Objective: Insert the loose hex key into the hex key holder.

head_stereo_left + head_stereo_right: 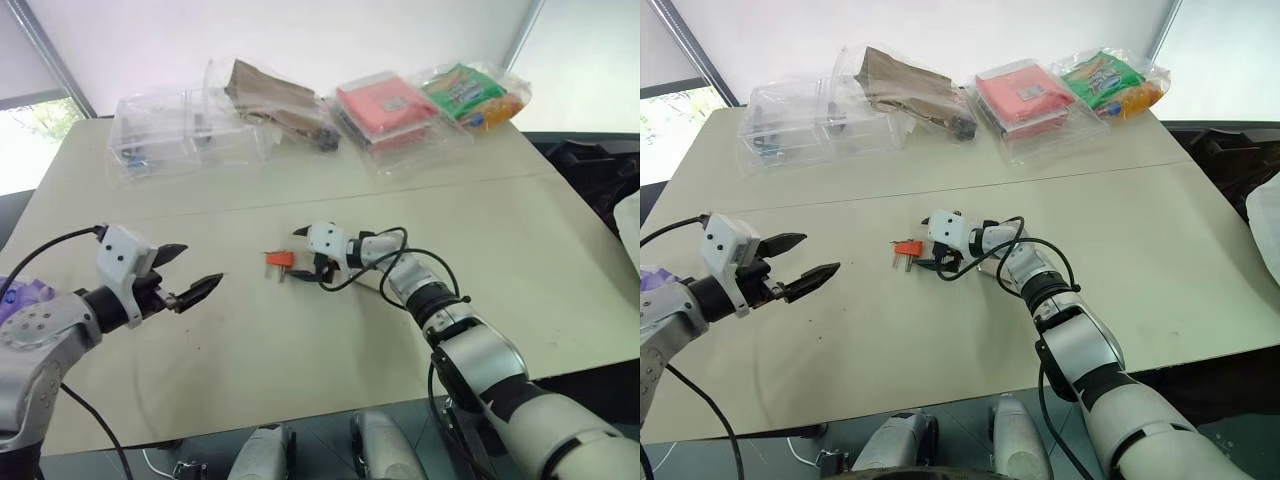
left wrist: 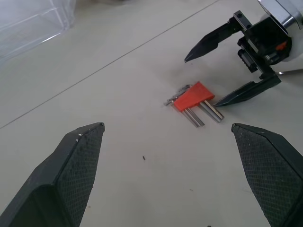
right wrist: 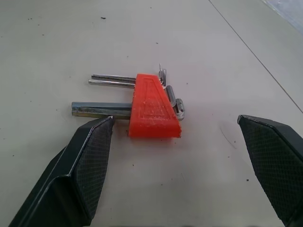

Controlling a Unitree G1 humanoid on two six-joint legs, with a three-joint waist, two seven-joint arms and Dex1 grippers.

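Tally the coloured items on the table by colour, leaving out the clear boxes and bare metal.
Red: 2 (hex key holder, flat packet)
Green and orange: 1 (snack packet)
Brown: 1 (crumpled bag)
Purple: 1 (item at the left edge)
Total: 5

Partly hidden hex keys

The hex key holder (image 3: 153, 106) covers the middle of its keys; whether the loose hex key lies among them is too small to tell.
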